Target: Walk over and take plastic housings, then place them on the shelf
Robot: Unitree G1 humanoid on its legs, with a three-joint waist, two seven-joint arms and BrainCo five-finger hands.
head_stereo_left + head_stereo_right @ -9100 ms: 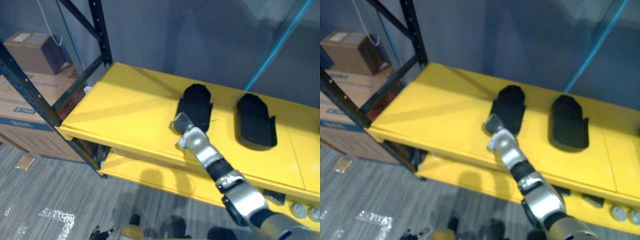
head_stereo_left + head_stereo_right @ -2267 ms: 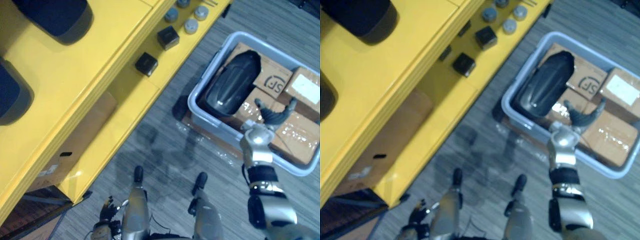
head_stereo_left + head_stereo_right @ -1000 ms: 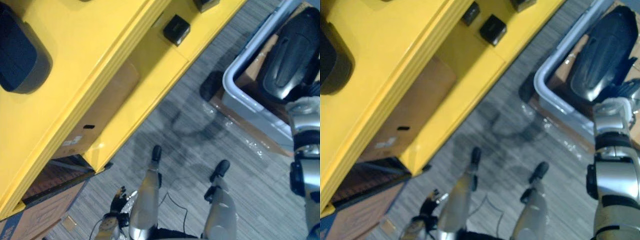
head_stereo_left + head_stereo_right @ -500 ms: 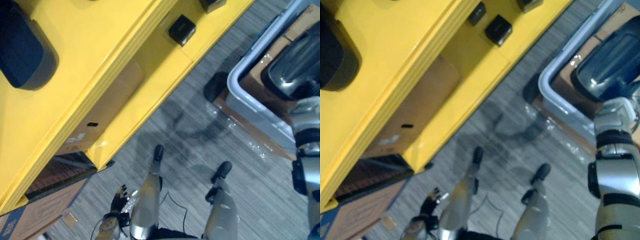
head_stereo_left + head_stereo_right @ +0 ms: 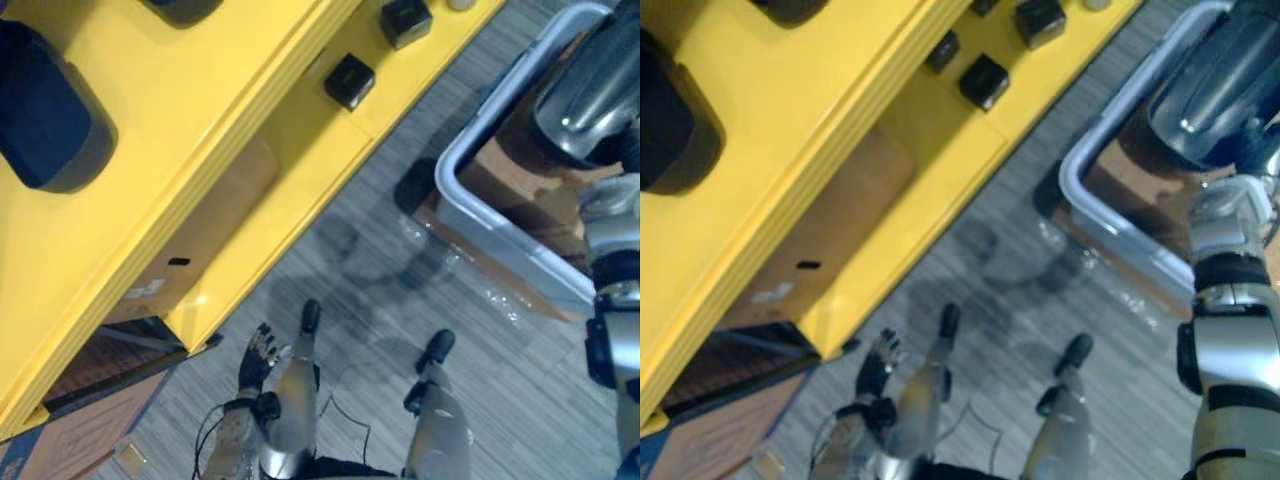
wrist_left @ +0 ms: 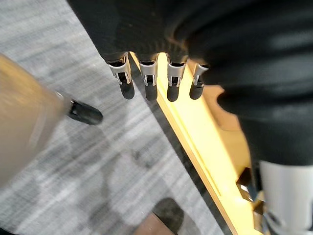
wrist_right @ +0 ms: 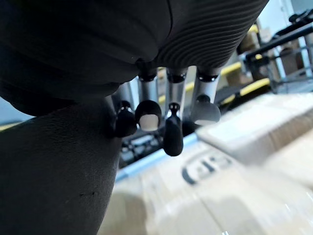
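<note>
Grey striped floor (image 5: 380, 250) is being shown from above, with shelving along the robot's left and a tub to its right.

Item 1. Right hand (image 5: 1225, 212): being held at the near end of a black housing (image 5: 1205, 85). In the right wrist view the housing's dark textured surface is being pressed close against the hand. The housing is being gripped.

Item 2. Black housing: being seen over a grey tub (image 5: 480, 225), its glossy back turned upward. Whether it is being lifted or is resting cannot be told.

Item 3. Grey tub: being stood on the floor, near the shelving but apart from it. Cardboard boxes (image 7: 220, 196) are being kept inside it, beneath the housing.

Item 4. Left hand (image 5: 258, 352): being held low over the floor, well apart from the tub, fingers (image 6: 149, 81) straight and spread, nothing being held.

Item 5. Yellow shelf (image 5: 200, 110): a second housing (image 5: 45, 120) is being stored on its top board, and a third housing (image 5: 180, 8) is being cut off by the view's upper edge.

Item 6. Small black boxes (image 5: 350, 80): being kept on the lower board.

Item 7. Brown carton (image 5: 200, 240): being stored beneath the top board.
</note>
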